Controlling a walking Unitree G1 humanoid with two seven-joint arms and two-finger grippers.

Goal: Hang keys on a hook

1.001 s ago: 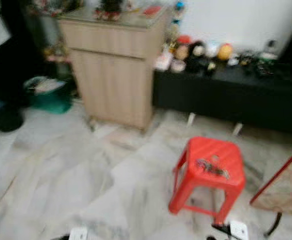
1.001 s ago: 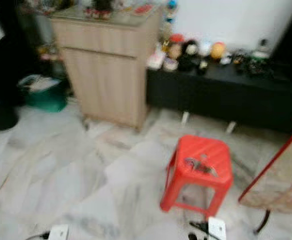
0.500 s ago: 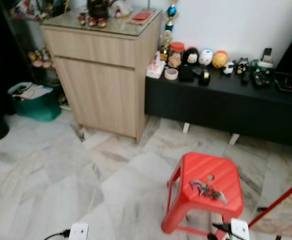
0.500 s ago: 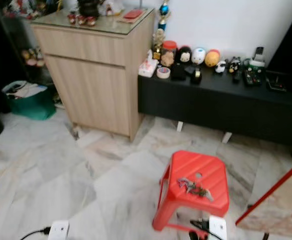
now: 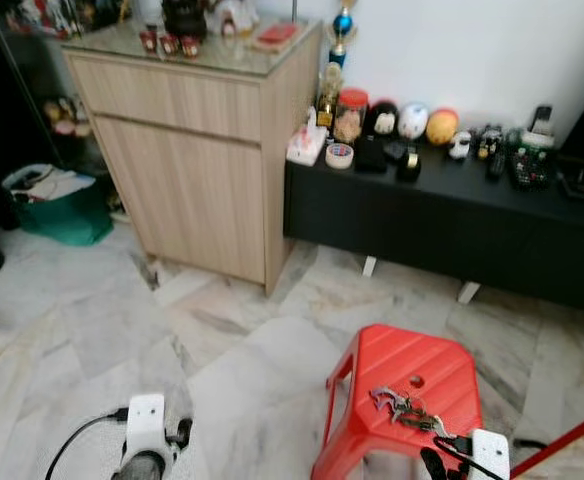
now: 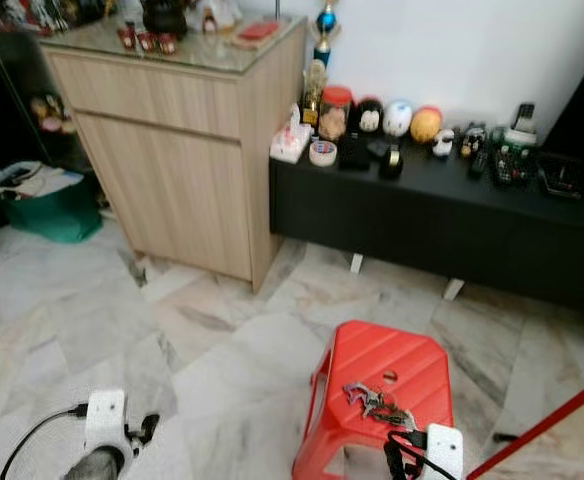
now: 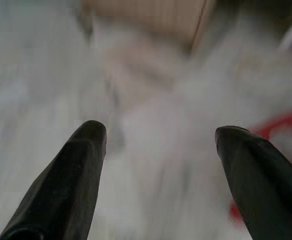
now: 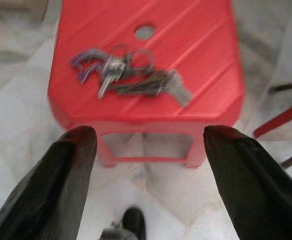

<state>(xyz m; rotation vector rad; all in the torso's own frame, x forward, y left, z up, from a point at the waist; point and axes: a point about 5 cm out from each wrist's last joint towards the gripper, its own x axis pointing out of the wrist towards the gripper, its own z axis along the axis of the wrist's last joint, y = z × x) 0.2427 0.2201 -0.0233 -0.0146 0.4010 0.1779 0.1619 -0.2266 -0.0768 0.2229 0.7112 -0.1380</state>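
keys (image 8: pixel 131 80): dull metal | stool (image 8: pixel 196 70): glossy red ribbed plastic | floor (image 5: pixel 82 330): polished marble | cabinet (image 5: pixel 192 170): matt wood-grain

keys (image 8: pixel 131 80): messy bunch, silvery and dark keys on rings plus purple bit at one end. lying flat on red stool (image 5: pixel 367 365) top, just below small centre hole, nearer front edge. sprawled across seat, nothing touching them.

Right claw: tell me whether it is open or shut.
Open. In the right wrist view the right claw has its two black fingers spread wide apart, empty, short of the keys lying on the red stool.
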